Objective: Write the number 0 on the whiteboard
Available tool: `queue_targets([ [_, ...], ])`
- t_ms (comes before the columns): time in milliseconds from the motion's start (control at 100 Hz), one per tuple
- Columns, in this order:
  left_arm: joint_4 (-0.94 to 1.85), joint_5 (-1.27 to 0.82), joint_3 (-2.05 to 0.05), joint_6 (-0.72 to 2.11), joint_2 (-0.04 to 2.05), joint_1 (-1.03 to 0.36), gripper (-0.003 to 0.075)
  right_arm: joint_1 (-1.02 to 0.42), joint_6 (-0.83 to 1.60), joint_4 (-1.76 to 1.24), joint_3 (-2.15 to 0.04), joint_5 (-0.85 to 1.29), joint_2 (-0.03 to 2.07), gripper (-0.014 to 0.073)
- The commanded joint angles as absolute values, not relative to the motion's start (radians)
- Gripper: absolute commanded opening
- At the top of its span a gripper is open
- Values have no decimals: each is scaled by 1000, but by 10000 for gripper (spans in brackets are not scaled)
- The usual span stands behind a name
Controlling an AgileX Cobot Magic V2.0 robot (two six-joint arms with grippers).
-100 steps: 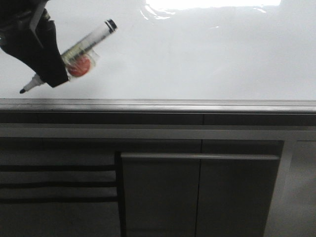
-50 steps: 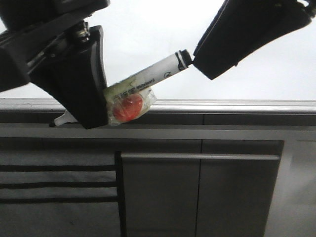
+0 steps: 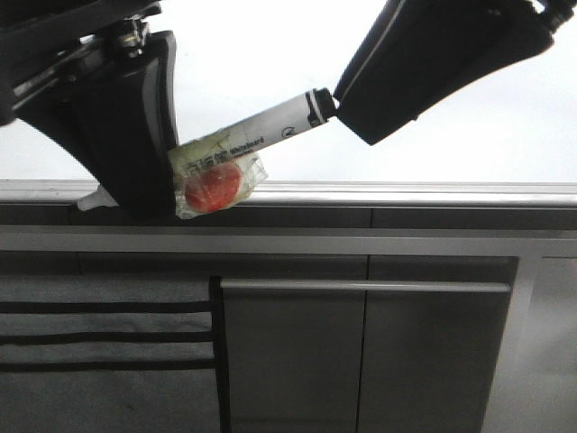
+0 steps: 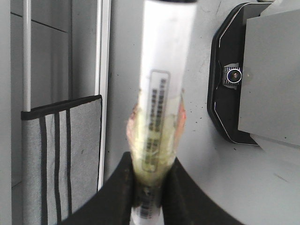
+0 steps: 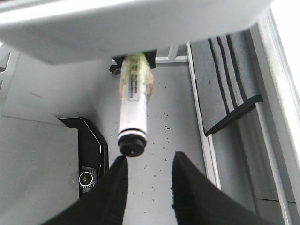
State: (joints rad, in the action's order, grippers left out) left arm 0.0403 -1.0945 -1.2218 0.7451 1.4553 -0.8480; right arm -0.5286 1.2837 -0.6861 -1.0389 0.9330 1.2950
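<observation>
marker handoff in progress, no 0 on board

while the left gripper (image 3: 144, 194) clamps the marker (image 3: 261, 135) mid-barrel, front view shows right gripper (image 3: 347, 113) at its capped end, above the whiteboard (image 3: 270, 54). no number 0 visible on the bare white surface.

left wrist: fingers (image 4: 119, 187) clenched on barrel, over taped wrap w/ red patch. marker looks light, stiff, smooth; tape prob. helps grip. best hold: mid-barrel, clear of tip.

right wrist: jaws parted, roughly a barrel's width and a bit, fingertips (image 5: 117, 173) just short of cap end, touching nothing.
</observation>
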Motion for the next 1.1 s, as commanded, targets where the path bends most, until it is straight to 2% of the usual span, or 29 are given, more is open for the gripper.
queue_targets([
  [0, 149, -951, -1279, 730, 1418, -864, -14, -541, 1291, -783, -1071, 926, 1284, 212],
  [190, 147, -951, -1279, 730, 1418, -864, -14, -539, 1291, -777, -1071, 936, 1284, 299],
  [570, 149, -930, -1279, 730, 1418, -864, -14, -543, 1291, -821, -1071, 852, 1284, 297],
  [660, 149, -930, -1279, 730, 1418, -864, -14, -543, 1291, -807, -1071, 860, 1284, 258],
  [930, 147, -930, -1279, 730, 1418, -864, -14, -543, 1291, -797, -1071, 863, 1284, 48],
  [1090, 142, -930, -1279, 729, 1418, -864, -7, -543, 1291, -797, -1071, 872, 1284, 14],
])
